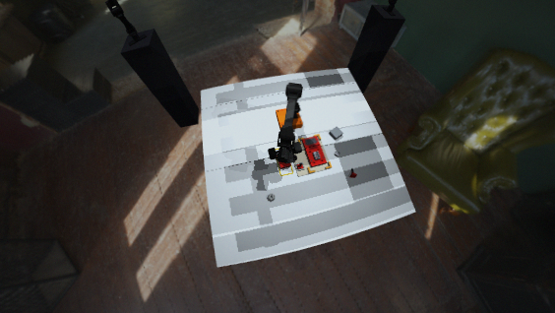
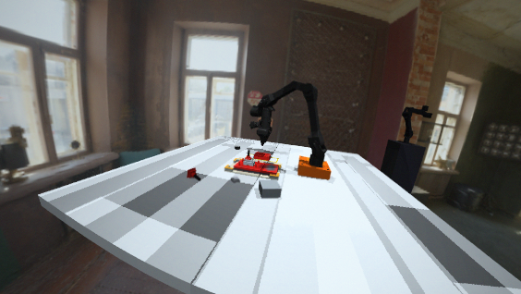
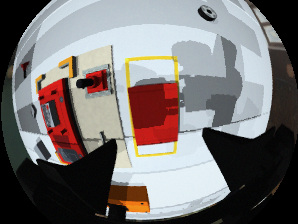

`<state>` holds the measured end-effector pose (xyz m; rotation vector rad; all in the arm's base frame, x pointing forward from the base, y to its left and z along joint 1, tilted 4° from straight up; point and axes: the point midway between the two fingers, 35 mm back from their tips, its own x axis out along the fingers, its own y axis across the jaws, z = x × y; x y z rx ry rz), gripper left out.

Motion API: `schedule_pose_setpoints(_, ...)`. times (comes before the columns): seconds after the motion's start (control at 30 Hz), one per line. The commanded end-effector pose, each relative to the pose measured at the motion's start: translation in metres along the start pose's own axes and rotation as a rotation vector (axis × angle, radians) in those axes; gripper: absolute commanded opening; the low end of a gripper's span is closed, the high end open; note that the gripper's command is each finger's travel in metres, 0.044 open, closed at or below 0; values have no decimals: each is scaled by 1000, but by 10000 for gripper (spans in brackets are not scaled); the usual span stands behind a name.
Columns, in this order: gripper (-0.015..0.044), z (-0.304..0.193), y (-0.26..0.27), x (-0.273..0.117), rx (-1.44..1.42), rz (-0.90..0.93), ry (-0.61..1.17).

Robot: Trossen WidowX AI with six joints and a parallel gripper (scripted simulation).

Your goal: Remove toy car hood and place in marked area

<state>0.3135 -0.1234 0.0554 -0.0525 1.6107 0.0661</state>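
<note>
Claw (image 1: 286, 162) (image 2: 263, 142) (image 3: 161, 139) open above pale table (image 1: 305, 217) (image 2: 296, 231) (image 3: 200, 40)

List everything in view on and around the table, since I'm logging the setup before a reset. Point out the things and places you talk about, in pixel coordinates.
Toy car hood (image 3: 153, 114): one, red, in the yellow outline
Toy car body (image 1: 313, 150) (image 3: 60, 119): one, red, beside the hood
Board (image 3: 100, 120): one, beige, by the car
Grey block (image 1: 336, 133) (image 2: 270, 189): one, near the car
Ring-shaped part (image 1: 271, 197) (image 3: 207, 12): one, grey, table
Armchair (image 1: 472, 118): one, olive, beside the table
Arm base (image 2: 314, 172): one, orange, table
Gripper (image 3: 161, 139): one, black, open above the hood
</note>
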Motion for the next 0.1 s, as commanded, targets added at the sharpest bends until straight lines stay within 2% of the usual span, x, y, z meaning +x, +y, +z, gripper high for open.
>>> schedule_pose_setpoints(0.0,440,0,0,0,3,-3,3)
schedule_pose_setpoints(0.07,440,0,0,0,3,-3,3)
